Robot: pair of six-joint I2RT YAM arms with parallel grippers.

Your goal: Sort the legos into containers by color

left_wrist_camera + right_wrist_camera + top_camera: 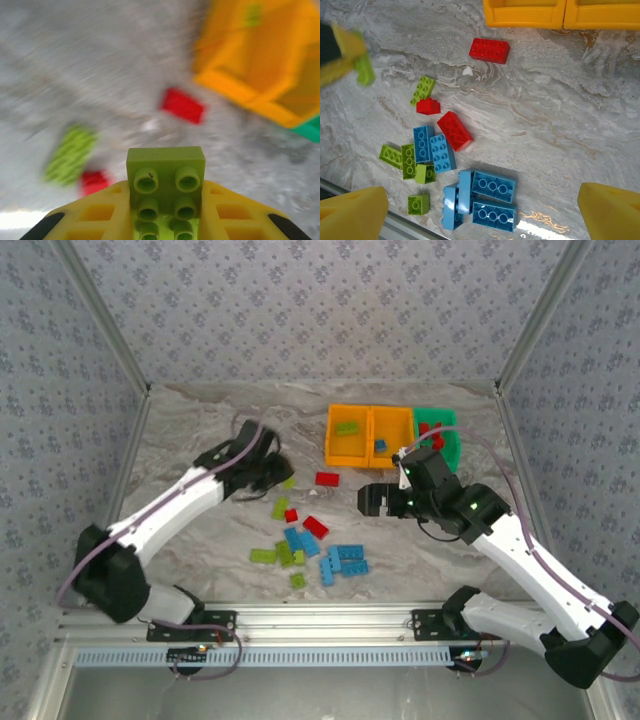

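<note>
The left claw [272, 472] is closed on a lime green lego [165, 182]. The brick's long axis points forward out of the fingers. In the overhead view, the leftmost orange container [345, 450] lies at about two o'clock from that claw, near it but not yet beneath it. A green brick already sits inside. The right claw [370, 502] hangs wide open and empty above the surface [560, 125], with the blue legos [490, 192] at six o'clock in its wrist view.

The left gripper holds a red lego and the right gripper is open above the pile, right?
No: the left gripper holds a lime green lego, not a red one, as the left wrist view shows. The right gripper is open above the pile.
</note>
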